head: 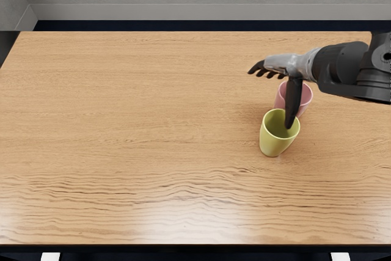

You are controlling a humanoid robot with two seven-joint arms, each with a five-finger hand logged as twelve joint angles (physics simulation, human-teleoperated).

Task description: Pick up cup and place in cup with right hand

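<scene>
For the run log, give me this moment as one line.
right hand: open, empty | yellow tapered cup: upright, thumb overlapping its mouth | pink round cup: behind it, partly hidden | left hand: out of view | cups: not nested

The right arm point(348, 65), dark with rounded casings, comes in from the right edge and reaches level across to a paler, silvery wrist point(308, 64). The right hand point(284, 63) is open — its dark-tipped fingers point(261, 68) point left, slightly apart and bent a little downward, while the long black thumb point(294, 99) stands well away from them, aimed toward the picture's bottom.
</scene>
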